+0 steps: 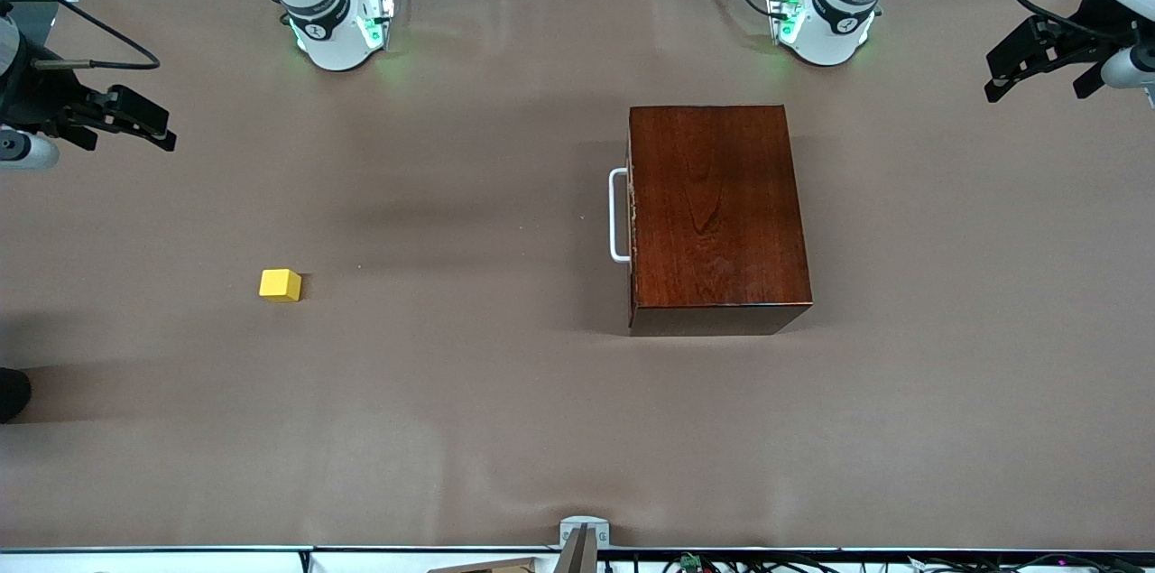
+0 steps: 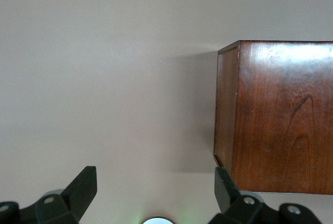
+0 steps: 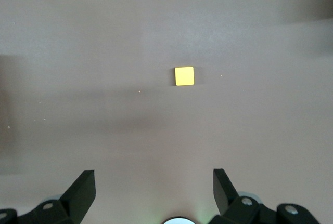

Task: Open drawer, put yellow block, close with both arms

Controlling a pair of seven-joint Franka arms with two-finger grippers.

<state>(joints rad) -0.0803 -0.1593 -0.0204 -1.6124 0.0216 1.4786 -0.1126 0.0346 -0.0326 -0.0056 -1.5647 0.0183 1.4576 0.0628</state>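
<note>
With the wooden box right of table centre and its drawer shut, handle facing nine o'clock, and the yellow block loose at eight o'clock, the left gripper, jaws apart at two o'clock, should hook the handle squarely and pull straight while the right gripper, also spread, waits at ten o'clock.

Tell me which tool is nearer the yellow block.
Right. The right tool hangs open at the block's end of the table, near the yellow block; the left tool hangs open past the wooden box.
</note>
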